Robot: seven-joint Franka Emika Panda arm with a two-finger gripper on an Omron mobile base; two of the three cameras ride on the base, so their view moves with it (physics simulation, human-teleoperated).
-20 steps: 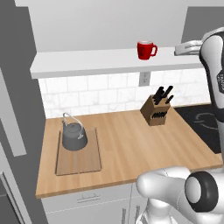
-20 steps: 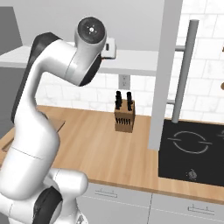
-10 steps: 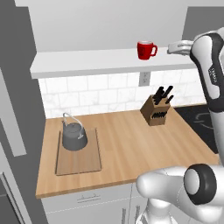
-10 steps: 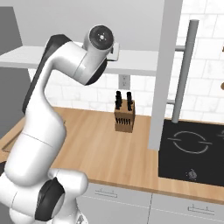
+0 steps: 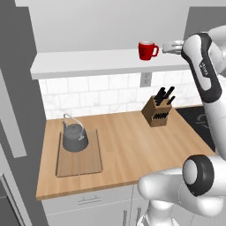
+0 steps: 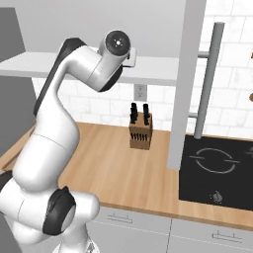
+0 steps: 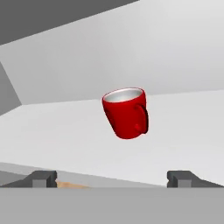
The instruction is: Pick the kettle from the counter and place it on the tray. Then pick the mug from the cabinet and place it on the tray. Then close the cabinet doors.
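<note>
A long wooden counter (image 5: 132,145) runs under white wall tiles, with the open grey cabinet (image 5: 106,62) above it and one door (image 6: 184,84) swung out by the hob. At about nine o'clock on the counter lies the tray (image 5: 79,162), and the kettle (image 5: 74,137) already sits on it. A knife block (image 5: 157,112) stands toward three o'clock. Up on the cabinet shelf the red mug (image 5: 147,50) stands upright, handle turned toward the gripper (image 5: 171,47), which hovers just beside it at three o'clock. From the hand, the fingertips (image 7: 41,178) sit wide apart, holding nothing, mug (image 7: 126,112) ahead. I reckon a finger could catch the handle and tip the mug.
</note>
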